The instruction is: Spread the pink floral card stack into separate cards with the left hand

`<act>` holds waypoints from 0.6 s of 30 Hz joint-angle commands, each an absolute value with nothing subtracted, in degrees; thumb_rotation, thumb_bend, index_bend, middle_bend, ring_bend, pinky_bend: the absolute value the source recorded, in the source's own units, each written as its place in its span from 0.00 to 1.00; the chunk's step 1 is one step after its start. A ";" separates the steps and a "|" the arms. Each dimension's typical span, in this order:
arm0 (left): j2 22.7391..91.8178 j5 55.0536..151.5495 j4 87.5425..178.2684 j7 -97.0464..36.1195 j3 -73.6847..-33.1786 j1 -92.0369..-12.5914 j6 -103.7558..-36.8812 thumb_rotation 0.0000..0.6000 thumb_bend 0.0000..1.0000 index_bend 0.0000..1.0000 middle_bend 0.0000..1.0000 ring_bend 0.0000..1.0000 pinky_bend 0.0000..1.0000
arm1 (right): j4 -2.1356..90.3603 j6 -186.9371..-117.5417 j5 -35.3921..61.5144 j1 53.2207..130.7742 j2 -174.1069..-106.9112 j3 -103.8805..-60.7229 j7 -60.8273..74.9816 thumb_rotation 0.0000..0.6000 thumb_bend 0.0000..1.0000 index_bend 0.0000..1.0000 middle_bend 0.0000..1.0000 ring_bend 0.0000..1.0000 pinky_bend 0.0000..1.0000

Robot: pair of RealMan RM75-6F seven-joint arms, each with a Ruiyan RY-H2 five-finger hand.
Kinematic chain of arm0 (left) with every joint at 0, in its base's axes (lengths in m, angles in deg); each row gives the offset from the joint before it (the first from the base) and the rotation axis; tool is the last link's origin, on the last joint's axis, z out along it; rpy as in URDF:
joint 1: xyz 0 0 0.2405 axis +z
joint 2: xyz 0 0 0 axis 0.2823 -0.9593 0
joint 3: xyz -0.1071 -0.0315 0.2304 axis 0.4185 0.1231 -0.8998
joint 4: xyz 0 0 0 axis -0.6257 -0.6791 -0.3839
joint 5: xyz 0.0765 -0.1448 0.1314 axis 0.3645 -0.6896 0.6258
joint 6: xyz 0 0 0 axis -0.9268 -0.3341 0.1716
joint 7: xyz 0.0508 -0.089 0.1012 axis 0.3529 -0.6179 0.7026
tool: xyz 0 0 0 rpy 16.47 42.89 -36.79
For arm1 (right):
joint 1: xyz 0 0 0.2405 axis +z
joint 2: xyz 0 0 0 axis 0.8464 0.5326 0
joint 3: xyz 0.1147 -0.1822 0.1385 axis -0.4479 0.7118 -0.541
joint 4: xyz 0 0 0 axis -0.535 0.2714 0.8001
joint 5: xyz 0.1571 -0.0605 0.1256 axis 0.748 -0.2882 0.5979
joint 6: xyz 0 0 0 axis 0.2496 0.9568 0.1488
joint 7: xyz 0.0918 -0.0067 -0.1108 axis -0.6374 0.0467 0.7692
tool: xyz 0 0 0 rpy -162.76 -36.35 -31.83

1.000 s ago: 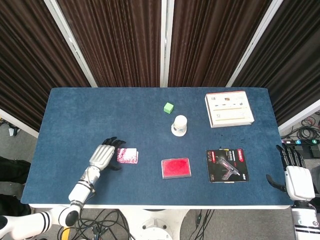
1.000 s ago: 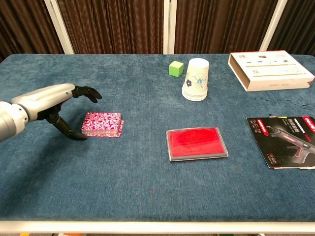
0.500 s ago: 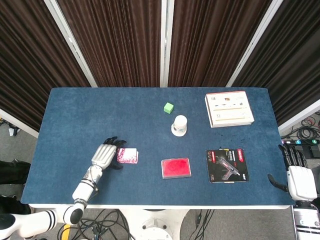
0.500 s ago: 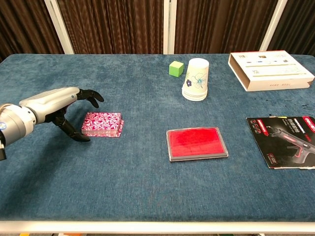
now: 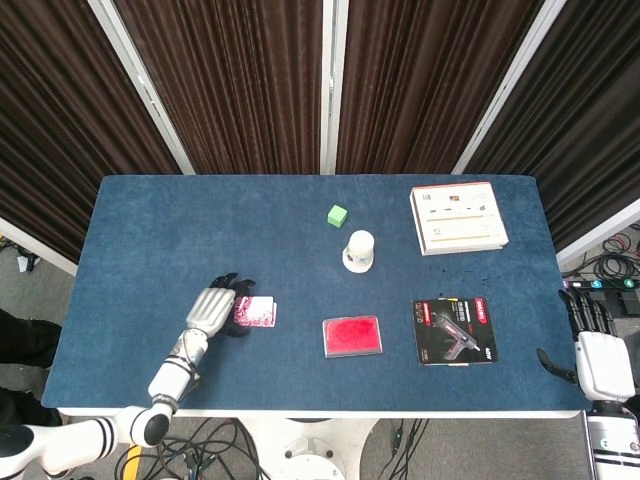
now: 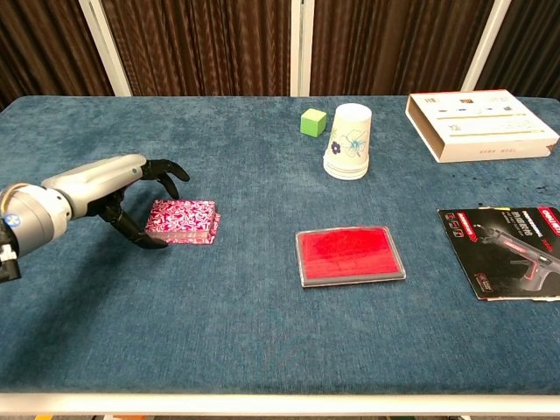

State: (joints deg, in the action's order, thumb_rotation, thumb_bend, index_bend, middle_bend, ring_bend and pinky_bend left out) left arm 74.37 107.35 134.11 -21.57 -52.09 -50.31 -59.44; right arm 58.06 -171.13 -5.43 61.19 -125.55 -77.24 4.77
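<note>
Blue felt covers the desk [image 6: 262, 306]. Left hand [image 6: 118, 188] hovers with fingers spread wide, the pink floral card stack [image 6: 182, 220] just beside its fingertips [image 6: 153, 243].

Card stack [image 6: 181, 220] left of case [image 6: 350, 255], cup [image 6: 349, 142] behind, cube [image 6: 313, 122] beside.

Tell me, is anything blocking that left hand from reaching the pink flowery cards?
Nothing visible. The left hand sits right beside the pink floral card stack, its fingers arched toward it, with only bare table around.
</note>
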 commanded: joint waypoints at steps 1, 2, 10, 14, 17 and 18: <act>74.58 107.13 133.86 -21.72 -51.94 -50.53 -59.26 1.00 0.17 0.18 0.28 0.05 0.11 | 58.04 -171.15 -5.39 61.14 -125.50 -77.24 4.69 1.00 0.15 0.00 0.00 0.00 0.00; 74.63 107.05 133.74 -21.74 -51.84 -50.68 -59.16 1.00 0.18 0.18 0.28 0.05 0.11 | 58.02 -171.17 -5.36 61.11 -125.49 -77.24 4.63 1.00 0.15 0.00 0.00 0.00 0.00; 75.28 106.64 132.68 -21.14 -51.69 -51.23 -59.29 1.00 0.19 0.19 0.30 0.05 0.11 | 57.78 -170.97 -5.17 61.12 -125.54 -77.26 4.42 1.00 0.15 0.00 0.00 0.00 0.00; 75.36 106.48 132.61 -20.90 -51.77 -51.37 -59.30 1.00 0.20 0.19 0.30 0.05 0.11 | 57.76 -171.01 -5.11 61.08 -125.45 -77.31 4.30 1.00 0.15 0.00 0.00 0.00 0.00; 75.21 106.42 132.62 -21.10 -51.74 -51.51 -59.07 1.00 0.20 0.19 0.30 0.05 0.11 | 57.78 -170.95 -5.07 61.03 -125.40 -77.25 4.30 1.00 0.15 0.00 0.00 0.00 0.00; 75.21 106.50 132.53 -21.07 -51.77 -51.52 -59.16 1.00 0.20 0.19 0.30 0.05 0.11 | 57.79 -170.94 -5.05 61.02 -125.38 -77.24 4.33 1.00 0.15 0.00 0.00 0.00 0.00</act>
